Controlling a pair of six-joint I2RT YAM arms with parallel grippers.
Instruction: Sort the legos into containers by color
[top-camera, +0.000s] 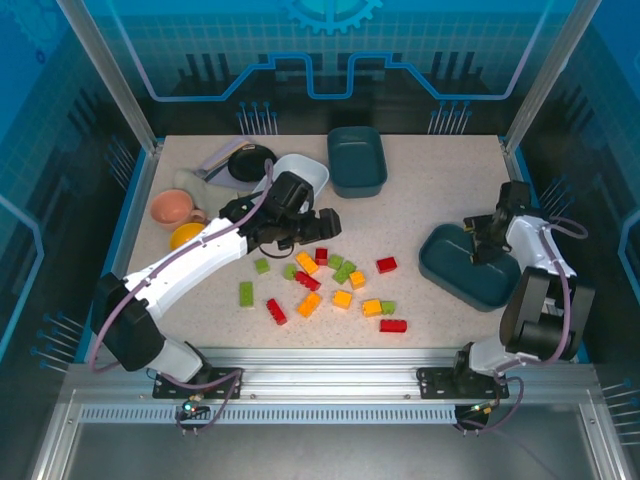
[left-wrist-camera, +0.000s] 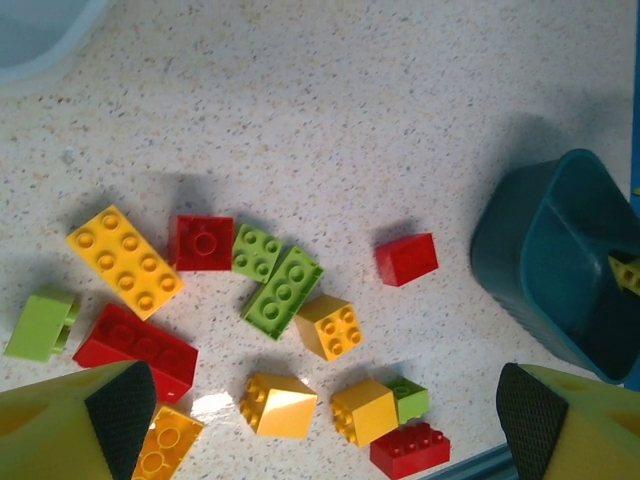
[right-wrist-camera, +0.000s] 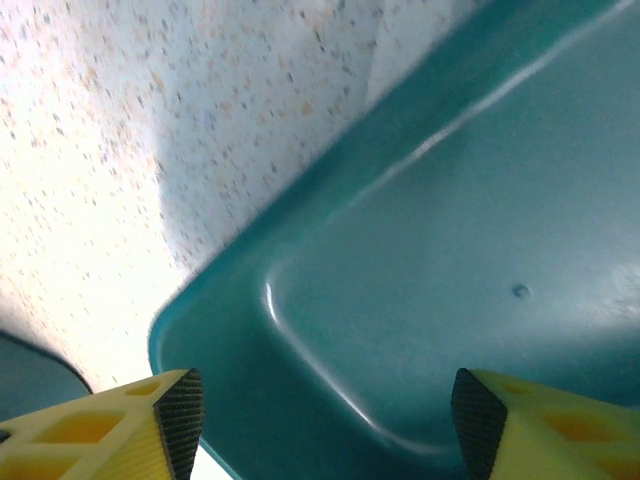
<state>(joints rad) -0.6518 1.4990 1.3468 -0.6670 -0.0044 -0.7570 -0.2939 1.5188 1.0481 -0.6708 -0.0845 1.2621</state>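
Legos lie loose on the speckled surface, scattered across its near middle. The scatter starts just on the near side of my left claw.

Left wrist view: the bricks sit below and between my spread fingers. Left claw released, nothing gripped. No finger touches a brick.

Roughly fifteen pieces in three colours: light green, orange-yellow, red. Most sit studs up.
- an orange-yellow two-by-four brick touches a red square brick
- two green bricks sit side by side just right of that red one
- one red brick lies on its own, nearer the right teal tray
- one yellow brick is tipped over, smooth face showing

My right claw hangs over the right teal tray, well apart from the pile. It is closing, with the tray's smooth floor showing between its fingers.

The white tray and far teal tray stand beyond my left claw.
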